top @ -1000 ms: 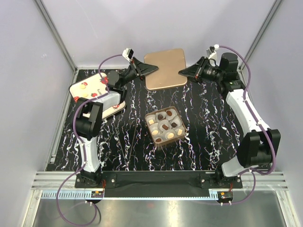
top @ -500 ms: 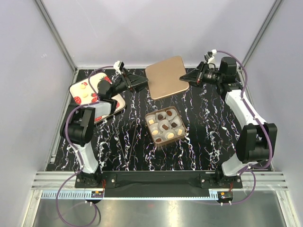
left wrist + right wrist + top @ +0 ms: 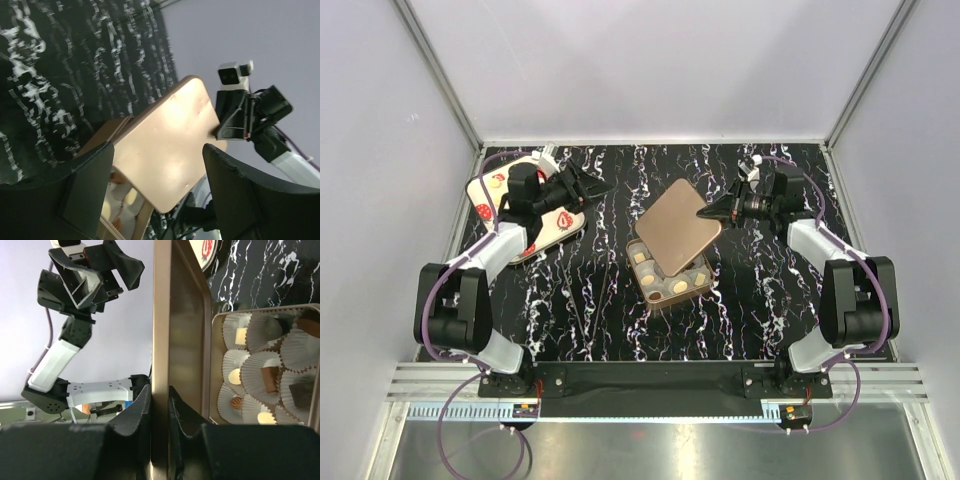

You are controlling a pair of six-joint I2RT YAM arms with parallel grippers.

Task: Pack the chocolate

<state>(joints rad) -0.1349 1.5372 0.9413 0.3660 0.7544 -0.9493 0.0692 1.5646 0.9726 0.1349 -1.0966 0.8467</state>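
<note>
While right tool [image 3: 708, 211] clamps stiff, light, likely slippery lid [image 3: 678, 226] at 3 o'clock rim, chocolates [image 3: 679, 287] beneath seem fragile; left tool [image 3: 592, 186] spread, empty.

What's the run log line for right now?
right gripper: shut on lid, partly over box | left gripper: open, empty | chocolates: in box

A rose-gold metal lid [image 3: 677, 227] stands edge-on between the jaws of the right gripper [image 3: 705, 213], tilted over the far part of an open tin [image 3: 695, 286]. Ruffled white paper cups [image 3: 252, 367] line the tin, just right of those jaws. A strawberry-printed tray [image 3: 556, 226] lies behind and below the jaws of the left gripper [image 3: 605, 185], on a black marbled tabletop [image 3: 770, 300].
</note>
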